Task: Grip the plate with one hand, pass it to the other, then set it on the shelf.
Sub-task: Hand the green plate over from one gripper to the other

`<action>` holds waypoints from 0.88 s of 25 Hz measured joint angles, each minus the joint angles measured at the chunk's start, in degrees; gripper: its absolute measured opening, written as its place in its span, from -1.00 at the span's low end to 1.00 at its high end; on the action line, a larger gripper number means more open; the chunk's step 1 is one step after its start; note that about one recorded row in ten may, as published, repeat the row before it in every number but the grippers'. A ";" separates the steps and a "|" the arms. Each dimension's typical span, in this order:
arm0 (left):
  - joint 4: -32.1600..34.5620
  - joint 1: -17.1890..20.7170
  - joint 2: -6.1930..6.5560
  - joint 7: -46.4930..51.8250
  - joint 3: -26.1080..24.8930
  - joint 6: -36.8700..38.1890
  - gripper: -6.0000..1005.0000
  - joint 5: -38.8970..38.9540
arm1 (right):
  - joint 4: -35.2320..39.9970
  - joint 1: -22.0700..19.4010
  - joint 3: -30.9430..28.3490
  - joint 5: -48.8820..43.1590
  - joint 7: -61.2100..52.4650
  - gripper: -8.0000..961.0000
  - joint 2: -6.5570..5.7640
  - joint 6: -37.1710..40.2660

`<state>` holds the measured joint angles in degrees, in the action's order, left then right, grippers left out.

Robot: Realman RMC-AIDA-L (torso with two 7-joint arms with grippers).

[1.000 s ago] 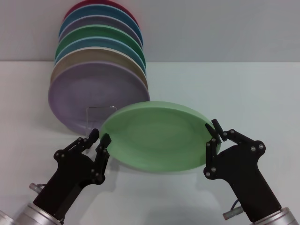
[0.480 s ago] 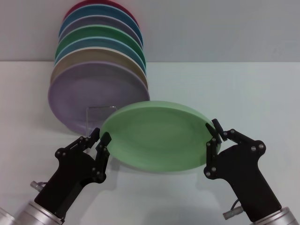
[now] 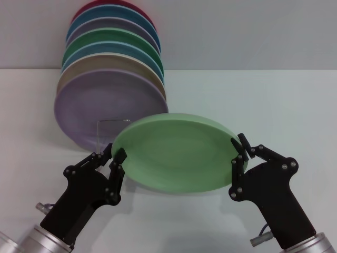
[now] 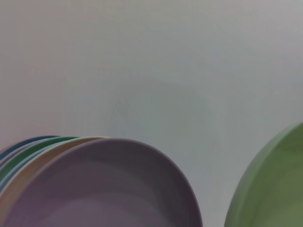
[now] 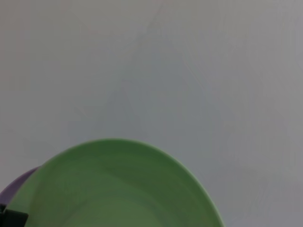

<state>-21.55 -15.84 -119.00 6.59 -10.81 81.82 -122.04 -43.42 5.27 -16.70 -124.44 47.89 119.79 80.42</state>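
Observation:
The light mint-green plate (image 3: 176, 153) hangs tilted above the white table, in front of the rack. My right gripper (image 3: 238, 152) is shut on its right rim. My left gripper (image 3: 114, 154) is closed, with its fingertips on either side of the plate's left rim. I cannot tell if they touch it. The clear acrylic shelf (image 3: 111, 128) stands just behind the plate, and its U-shaped front shows against the lilac plate. The mint plate also shows in the left wrist view (image 4: 272, 184) and the right wrist view (image 5: 118, 189).
A row of upright plates stands at the back left. A lilac plate (image 3: 100, 105) is in front, with tan, blue, darker green (image 3: 113, 41) and red ones behind. The lilac plate also shows in the left wrist view (image 4: 104, 189). The white table (image 3: 263, 100) stretches to the right.
My left gripper has closed further on the plate's left rim. The plate and my right gripper have barely moved.

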 joint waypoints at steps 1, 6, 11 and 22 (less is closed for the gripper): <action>-0.03 -0.01 0.00 0.00 0.00 0.00 -0.63 -0.04 | 0.00 0.00 0.00 0.00 0.00 -0.76 0.00 0.00; -0.07 -0.07 0.00 0.00 0.00 0.00 -0.65 -0.05 | -0.06 0.02 0.09 0.00 0.00 -0.76 0.00 -0.20; -0.07 -0.09 0.00 0.00 0.00 0.00 -0.67 -0.05 | -0.21 0.07 0.09 0.00 0.00 -0.75 0.00 -0.56; 0.29 -0.31 -0.03 -0.11 0.04 -0.36 -0.73 -0.03 | -0.24 0.53 0.09 0.00 0.01 -0.74 0.00 -0.61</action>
<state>-21.26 -16.15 -119.03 6.48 -10.76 81.47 -122.07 -43.66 5.80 -16.61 -124.44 47.90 119.79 79.81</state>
